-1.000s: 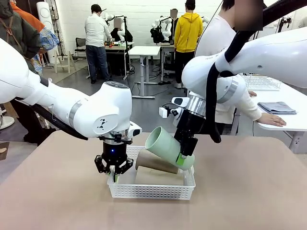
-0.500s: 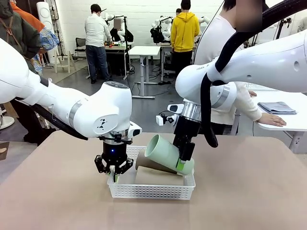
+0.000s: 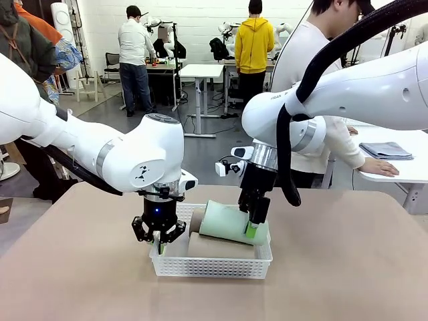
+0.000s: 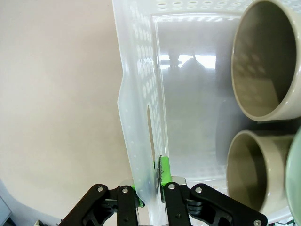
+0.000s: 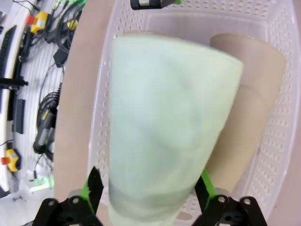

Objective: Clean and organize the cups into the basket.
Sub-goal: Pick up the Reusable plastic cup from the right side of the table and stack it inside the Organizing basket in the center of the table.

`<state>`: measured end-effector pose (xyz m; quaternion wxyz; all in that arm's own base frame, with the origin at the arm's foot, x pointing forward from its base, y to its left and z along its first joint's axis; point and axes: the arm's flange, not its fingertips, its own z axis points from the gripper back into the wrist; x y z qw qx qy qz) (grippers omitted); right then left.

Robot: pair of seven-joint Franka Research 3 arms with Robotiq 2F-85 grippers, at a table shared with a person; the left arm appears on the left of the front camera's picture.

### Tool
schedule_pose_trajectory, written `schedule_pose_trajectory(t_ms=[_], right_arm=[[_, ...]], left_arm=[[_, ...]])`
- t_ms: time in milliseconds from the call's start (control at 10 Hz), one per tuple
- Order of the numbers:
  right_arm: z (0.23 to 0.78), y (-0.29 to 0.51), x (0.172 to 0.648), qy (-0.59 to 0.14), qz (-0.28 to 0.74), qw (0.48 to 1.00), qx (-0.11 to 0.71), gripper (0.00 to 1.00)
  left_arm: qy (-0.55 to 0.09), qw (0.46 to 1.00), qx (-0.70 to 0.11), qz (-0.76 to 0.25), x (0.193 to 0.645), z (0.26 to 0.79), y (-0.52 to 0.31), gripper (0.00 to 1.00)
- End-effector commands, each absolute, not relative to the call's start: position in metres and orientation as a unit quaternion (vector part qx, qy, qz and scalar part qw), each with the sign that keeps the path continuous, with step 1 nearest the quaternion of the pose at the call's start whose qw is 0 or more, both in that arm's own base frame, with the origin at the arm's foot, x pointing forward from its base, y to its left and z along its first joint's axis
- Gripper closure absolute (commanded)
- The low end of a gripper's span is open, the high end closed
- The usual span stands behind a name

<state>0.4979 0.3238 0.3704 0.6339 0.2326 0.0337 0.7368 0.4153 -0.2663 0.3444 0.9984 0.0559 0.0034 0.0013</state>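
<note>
Left end effector (image 4: 151, 190) pinches the basket (image 3: 200, 266) wall; right end effector (image 5: 149, 188) is spread around the mint cup (image 3: 227, 223), seemingly loose, lying in the basket atop two brown cups (image 4: 265, 59) on the surface (image 3: 348, 267).

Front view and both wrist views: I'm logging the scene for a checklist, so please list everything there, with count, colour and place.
Basket: one, white, table middle.
Green cup: one, mint, lying in basket on the brown cups.
Brown cups: two, kraft, lying side by side in basket.
Table: one, beige.
Grey cloth: one, on side table.
People: several, white, yellow and other tops, far side.
Left gripper: shut on basket wall.
Right gripper: fingers open, either side of green cup.
</note>
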Motion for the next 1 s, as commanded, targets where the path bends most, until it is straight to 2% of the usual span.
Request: schedule_pose_trajectory(t_ms=[0,300,700,900], right_arm=[[0.378,0.323,0.501,0.039,0.736,0.635,0.231,0.0],[0.393,0.308,0.497,0.01,0.738,0.63,0.24,0.0],[0.449,0.219,0.479,-0.137,0.72,0.629,0.261,0.0],[0.461,0.154,0.458,-0.223,0.711,0.591,0.31,0.0]], left_arm=[[0.003,0.998,0.057,0.011,0.414,0.344,-0.27,1.0],[0.003,0.998,0.057,0.011,0.414,0.344,-0.27,1.0],[0.003,0.998,0.057,0.011,0.414,0.344,-0.27,1.0],[0.003,0.998,0.057,0.011,0.414,0.344,-0.27,1.0]])
